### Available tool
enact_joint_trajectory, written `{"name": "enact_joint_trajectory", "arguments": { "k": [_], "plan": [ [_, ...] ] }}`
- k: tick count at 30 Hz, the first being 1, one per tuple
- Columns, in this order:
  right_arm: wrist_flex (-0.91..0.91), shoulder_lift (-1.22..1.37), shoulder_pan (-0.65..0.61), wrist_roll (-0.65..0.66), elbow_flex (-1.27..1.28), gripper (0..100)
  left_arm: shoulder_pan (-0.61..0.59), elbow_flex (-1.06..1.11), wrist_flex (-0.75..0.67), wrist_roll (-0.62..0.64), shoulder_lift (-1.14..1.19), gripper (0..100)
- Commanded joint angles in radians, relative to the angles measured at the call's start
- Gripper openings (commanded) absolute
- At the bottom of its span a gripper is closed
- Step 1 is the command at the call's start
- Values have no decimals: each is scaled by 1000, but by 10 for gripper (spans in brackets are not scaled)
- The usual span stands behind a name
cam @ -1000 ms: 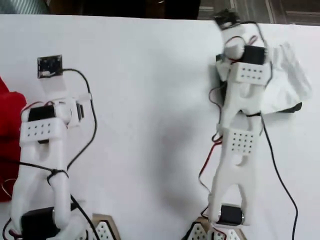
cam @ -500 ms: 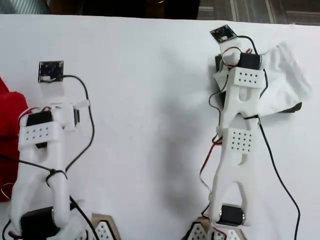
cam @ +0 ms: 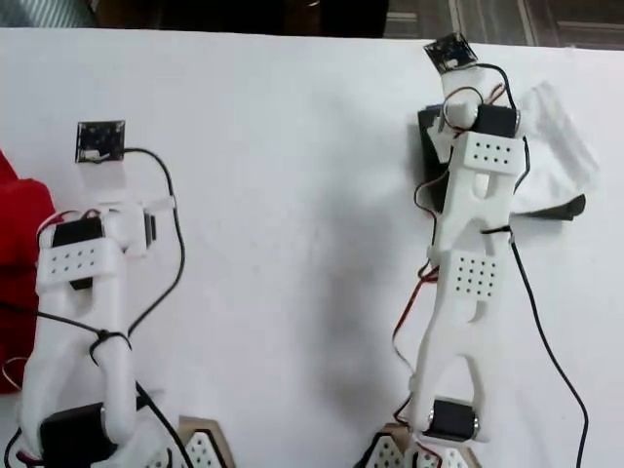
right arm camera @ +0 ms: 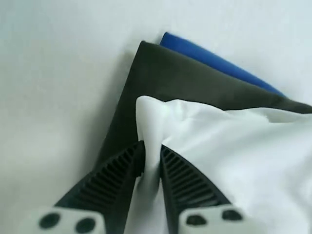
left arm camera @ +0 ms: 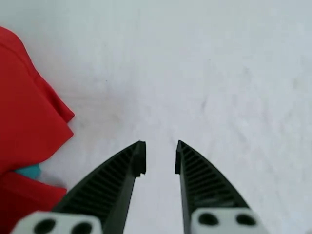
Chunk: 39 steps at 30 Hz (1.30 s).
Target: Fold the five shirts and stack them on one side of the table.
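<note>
My right gripper (right arm camera: 151, 156) is shut on an edge of a white shirt (right arm camera: 234, 161). That shirt lies on a folded black shirt (right arm camera: 161, 78), with a blue shirt (right arm camera: 214, 61) under it. In the high view the right arm (cam: 473, 214) covers part of this stack, and the white shirt (cam: 558, 146) spreads at the table's right with a black edge (cam: 568, 208) poking out. My left gripper (left arm camera: 160, 156) hangs open over bare white table, with a red shirt (left arm camera: 24, 117) beside it. The same red shirt (cam: 15, 229) lies crumpled at the table's left edge.
The white table (cam: 292, 195) is bare between the two arms. Cables trail from both arms toward the near edge. A small teal patch (left arm camera: 29, 170) shows among the red folds.
The right arm's wrist has swung a little over the stack, pulling the white shirt's edge so the cloth looks narrower. The left arm drew back slightly, then stayed still.
</note>
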Motion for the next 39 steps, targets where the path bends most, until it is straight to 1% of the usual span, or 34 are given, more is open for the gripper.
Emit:
{"name": "enact_joint_trajectory", "arguments": {
  "k": [1, 6, 10, 11, 15, 17, 21, 23, 24, 26, 27, 28, 30, 35, 39],
  "plan": [
    [-79, -99, 1, -6, -31, 20, -12, -4, -12, -9, -37, 124],
    [-159, -93, -8, -109, -23, 21, -12, -4, -9, -9, -38, 124],
    [-168, -45, -22, -118, -23, 35, -12, -4, -8, -9, -40, 124],
    [-163, -31, -25, -118, -23, 61, -12, -4, -8, -9, -40, 124],
    [-120, -16, -31, -124, -35, 217, -12, -4, -6, -9, -38, 124],
    [-113, -41, -31, -124, -35, 235, -12, -4, -6, -9, -38, 124],
    [-76, -150, -22, -124, -37, 207, -12, -4, -6, -9, -35, 124],
    [-62, -214, -7, -126, -37, 172, -12, -4, -8, -9, -35, 124],
    [-59, -239, 5, -126, -35, 135, -12, -4, -8, -9, -35, 124],
    [-59, -262, 30, -126, -25, 21, -12, -4, -9, -9, -35, 124],
    [-58, -262, 44, -126, -25, 12, -12, -4, -8, -9, -37, 124],
    [-47, -257, 59, -126, -25, 36, -12, -4, -6, -9, -38, 124],
    [1, -246, 84, -124, -25, 16, -12, -4, -6, -9, -38, 124],
    [245, -213, 84, -95, -31, 19, -12, -5, -12, -9, -40, 124],
    [257, -202, 91, -46, -21, 19, -12, -12, -14, -9, -41, 124]
  ]
}}
